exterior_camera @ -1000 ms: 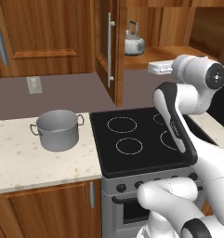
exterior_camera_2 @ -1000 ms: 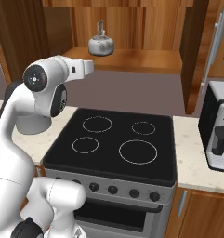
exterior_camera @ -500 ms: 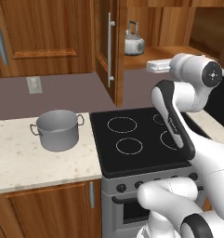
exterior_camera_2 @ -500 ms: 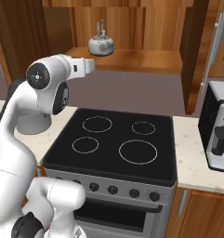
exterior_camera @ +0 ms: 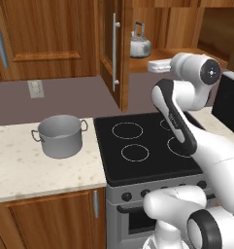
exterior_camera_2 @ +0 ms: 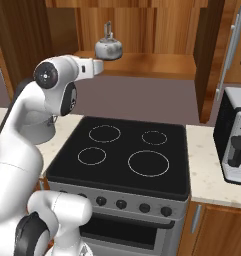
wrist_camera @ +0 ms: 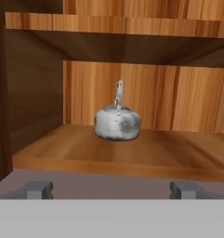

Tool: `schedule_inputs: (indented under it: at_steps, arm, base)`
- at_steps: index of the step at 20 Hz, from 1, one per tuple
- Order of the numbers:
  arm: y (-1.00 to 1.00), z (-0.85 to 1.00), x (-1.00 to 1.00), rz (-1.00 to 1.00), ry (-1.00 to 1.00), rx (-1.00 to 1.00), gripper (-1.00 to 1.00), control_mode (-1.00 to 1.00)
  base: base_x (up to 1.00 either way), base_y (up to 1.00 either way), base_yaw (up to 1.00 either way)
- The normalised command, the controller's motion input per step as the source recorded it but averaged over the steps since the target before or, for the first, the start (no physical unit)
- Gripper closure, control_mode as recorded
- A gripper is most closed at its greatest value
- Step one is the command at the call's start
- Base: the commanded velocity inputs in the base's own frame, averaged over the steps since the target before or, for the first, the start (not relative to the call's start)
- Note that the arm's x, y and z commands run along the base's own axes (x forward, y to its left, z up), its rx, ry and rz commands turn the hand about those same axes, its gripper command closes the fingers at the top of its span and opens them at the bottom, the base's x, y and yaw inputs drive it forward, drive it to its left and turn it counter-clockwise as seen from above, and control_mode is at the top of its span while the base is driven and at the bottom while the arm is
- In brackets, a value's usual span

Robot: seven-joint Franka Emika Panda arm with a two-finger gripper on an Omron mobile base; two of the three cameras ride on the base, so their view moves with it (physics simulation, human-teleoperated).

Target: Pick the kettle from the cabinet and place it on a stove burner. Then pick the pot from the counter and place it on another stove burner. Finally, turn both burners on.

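The small silver kettle (exterior_camera: 140,46) (exterior_camera_2: 109,48) stands upright on the shelf of the open wooden cabinet (exterior_camera: 179,54) (exterior_camera_2: 152,65). In the hand view the kettle (wrist_camera: 117,123) sits straight ahead on the shelf board (wrist_camera: 146,155), some way off. My gripper (wrist_camera: 111,190) is open, its fingertips (wrist_camera: 36,189) wide apart with nothing between them. From the base views the gripper (exterior_camera: 157,64) (exterior_camera_2: 94,66) hovers just in front of the shelf edge, slightly below the kettle. The grey pot (exterior_camera: 60,135) rests on the speckled counter (exterior_camera: 21,168) left of the stove (exterior_camera: 147,146) (exterior_camera_2: 127,155).
The cabinet door (exterior_camera: 108,44) with its silver bar handle (exterior_camera: 114,51) stands open left of the shelf. A dark appliance (exterior_camera_2: 234,135) sits on the counter right of the stove. The knobs (exterior_camera_2: 122,204) run along the stove front.
The hand has crept a little closer to the shelf and the kettle. Kettle and pot have not moved, and the jaws stay open.
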Motion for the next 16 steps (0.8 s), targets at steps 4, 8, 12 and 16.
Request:
schedule_inputs:
  at_steps: [4,8,12,16]
  arm:
    - [-0.10,0.05,0.29,0.00,0.00,0.00,-1.00,-1.00]
    - [-0.13,0.05,0.25,0.00,0.00,0.00,-1.00,-1.00]
    - [-0.04,0.08,0.28,0.00,0.00,0.00,-1.00,-1.00]
    - [-0.01,0.24,0.30,0.00,0.00,0.00,-1.00,-1.00]
  base:
    - [0.00,0.00,0.00]
    - [0.00,0.00,0.00]
    - [0.00,0.00,0.00]
    - [0.00,0.00,0.00]
